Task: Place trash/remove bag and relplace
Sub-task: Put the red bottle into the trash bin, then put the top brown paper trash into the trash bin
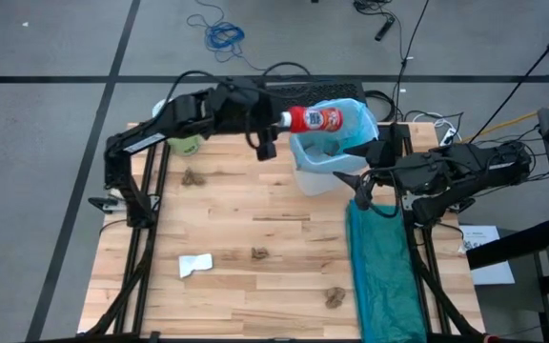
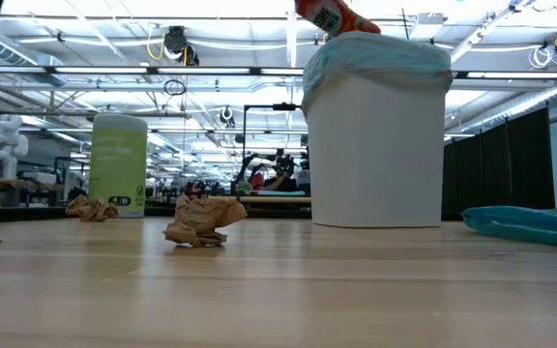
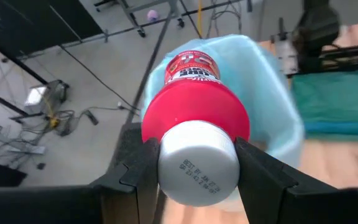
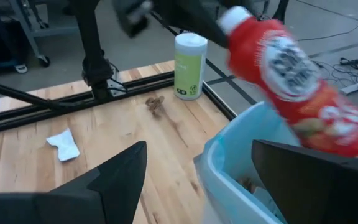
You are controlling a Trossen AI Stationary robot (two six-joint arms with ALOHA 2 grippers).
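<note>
Left tool [image 1: 276,121] pinches the white cap of a red container [image 1: 320,118], its two fingers [image 3: 135,177] pressed against the cap's sides, and holds it out over the wastebasket [image 2: 375,155]. The container slants with its bottom end lower than its cap, its long axis running from the cap at the tool toward the far rim, its body above the opening lined with the light-blue bag [image 1: 336,143], so the drop looks to be straight down once the fingers part; tipping it further bottom-first would help it clear the rim. Right tool [image 1: 362,187] waits spread just beside the wastebasket's near side, fingers apart and holding nothing, closer to the rim than to any loose scrap. Inside the bag some brown wads already lie. On the tabletop [image 1: 255,286] other trash is well apart from both tools: a paper wad [image 1: 194,177] near the green bottle [image 1: 187,145], another wad [image 1: 260,253] at the middle, a third [image 1: 334,297] near the teal bag [image 1: 384,272], and a white scrap [image 1: 195,264]. Nothing stands between container and opening.
</note>
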